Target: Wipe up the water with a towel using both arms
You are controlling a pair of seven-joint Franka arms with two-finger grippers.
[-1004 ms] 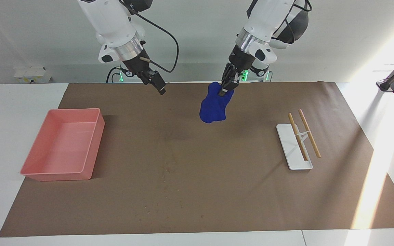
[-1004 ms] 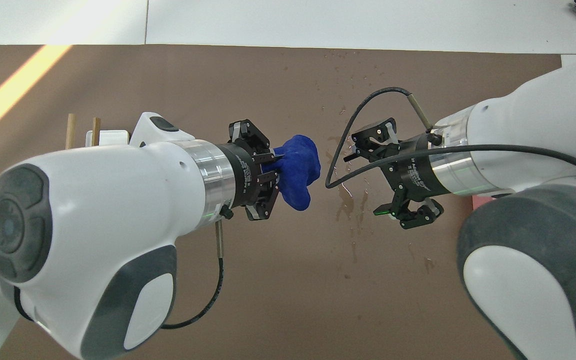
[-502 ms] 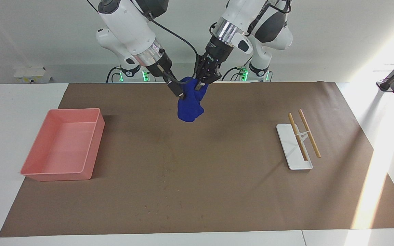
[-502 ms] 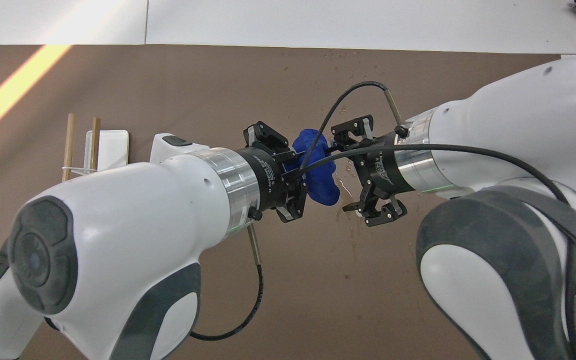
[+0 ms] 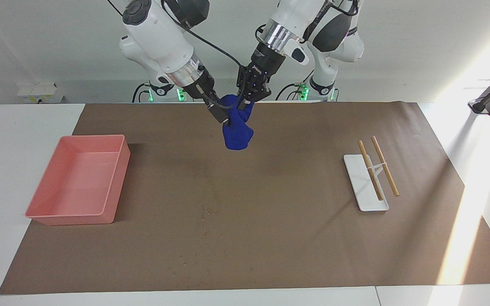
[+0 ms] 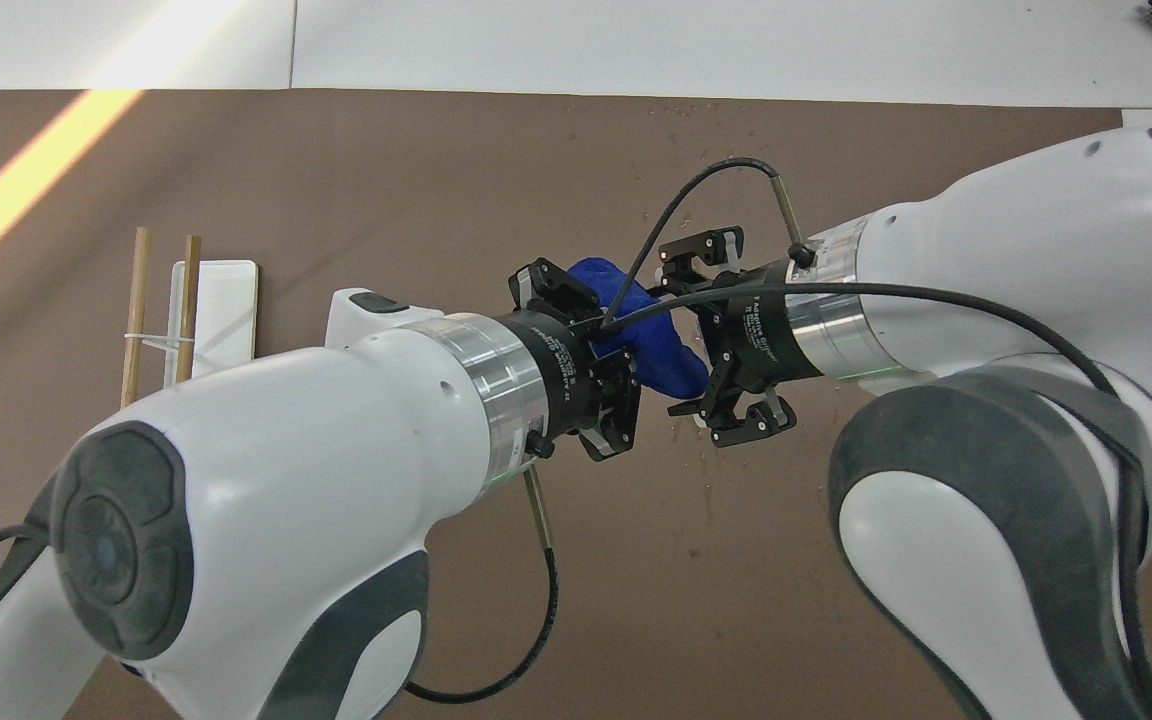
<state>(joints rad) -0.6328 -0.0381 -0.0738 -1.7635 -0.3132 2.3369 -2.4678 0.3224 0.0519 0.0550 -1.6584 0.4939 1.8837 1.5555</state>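
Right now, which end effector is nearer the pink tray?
Right. The right end effector is at the towel, on the side toward the pink tray; the left end effector grips the towel's other side.

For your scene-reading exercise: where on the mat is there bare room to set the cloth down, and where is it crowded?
Bare brown mat runs between the pink tray and the white dish with its sticks, though water specks dot its middle. It is crowded where the left gripper and right gripper meet at the towel.

Deep-blue towel (image 5: 237, 131), brown mat (image 5: 270, 238), plain pink tray (image 5: 41, 208), white dish (image 5: 362, 199) with tan sticks (image 5: 385, 165), white arms with black grippers
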